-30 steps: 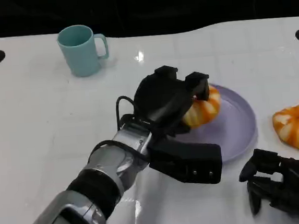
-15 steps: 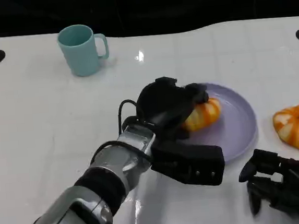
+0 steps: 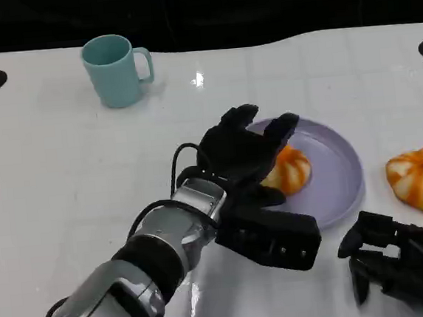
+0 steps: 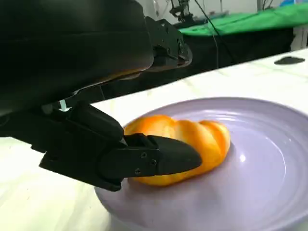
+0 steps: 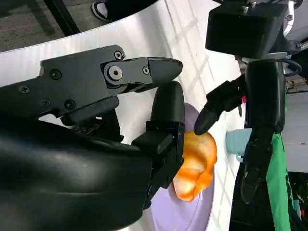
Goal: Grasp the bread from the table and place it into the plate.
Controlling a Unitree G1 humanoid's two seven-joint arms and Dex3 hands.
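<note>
Lab: green backdrop, cables

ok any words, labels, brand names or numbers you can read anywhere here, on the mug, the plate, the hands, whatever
None can be read.
The teal mug is plain.
The purple plate bears no print, nor do the bread on the plate and the other bread on the table.
The left hand and right hand show bare black shells with screws, no lettering.
The white table has only dark round marks.
</note>
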